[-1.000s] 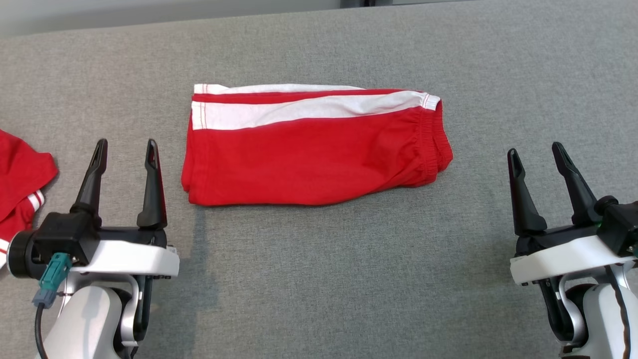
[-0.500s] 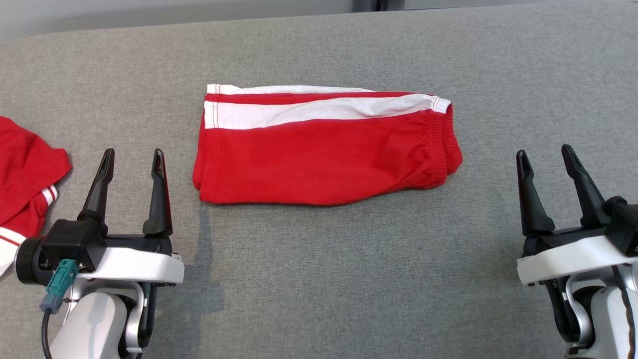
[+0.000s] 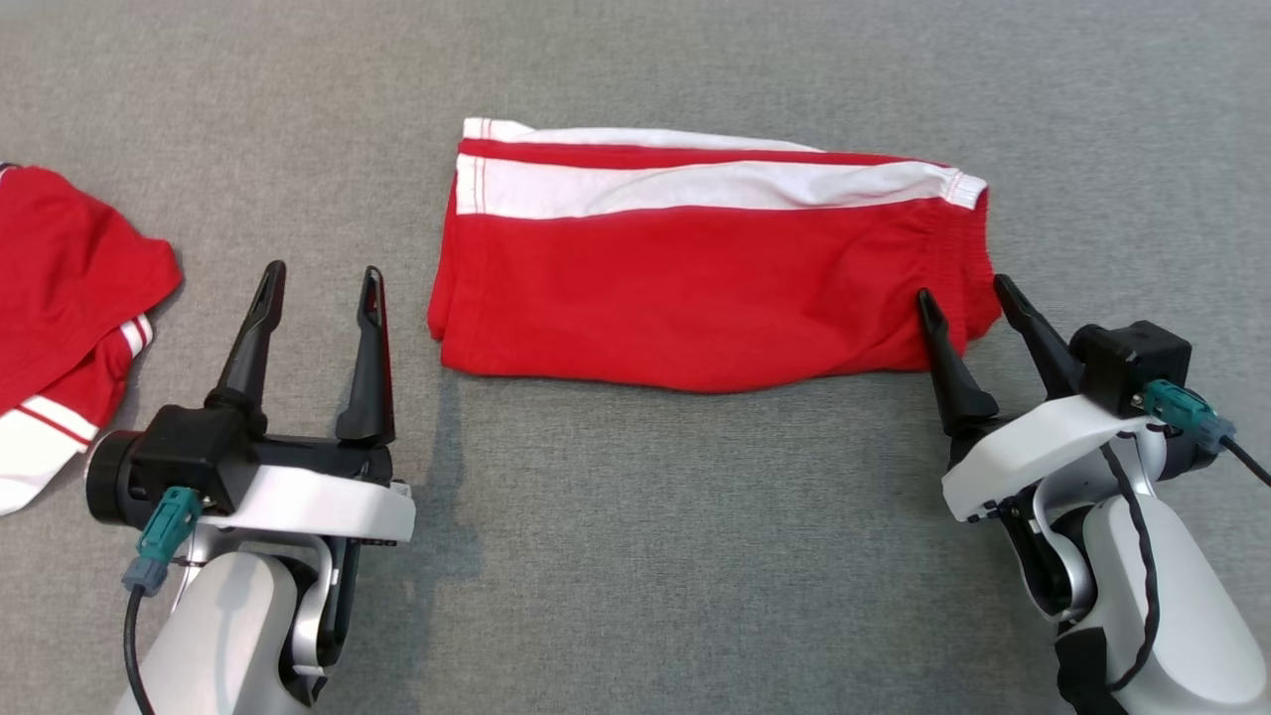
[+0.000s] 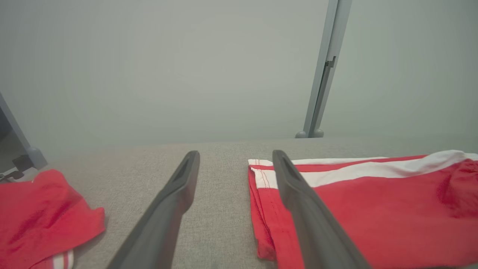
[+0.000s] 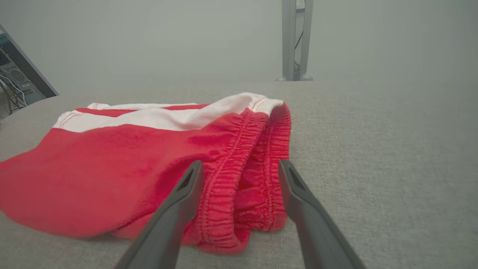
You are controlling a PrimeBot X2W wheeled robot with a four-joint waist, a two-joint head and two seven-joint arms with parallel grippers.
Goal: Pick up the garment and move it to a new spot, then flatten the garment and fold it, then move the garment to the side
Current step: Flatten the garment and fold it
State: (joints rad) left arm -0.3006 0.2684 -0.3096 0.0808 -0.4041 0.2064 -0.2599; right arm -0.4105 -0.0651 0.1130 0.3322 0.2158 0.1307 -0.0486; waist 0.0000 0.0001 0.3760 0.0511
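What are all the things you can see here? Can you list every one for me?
folded shorts: one, red with white side stripes, middle of the table
second garment: one, red with white trim, crumpled at the table's left edge
table: one, grey fabric top, under everything
posts: at least two, pale grey metal, standing behind the table's far edge
left gripper: one, dark fingers on a white arm, open, over bare table just left of the shorts
right gripper: one, dark fingers on a white arm, open, fingers either side of the shorts' elastic waistband end
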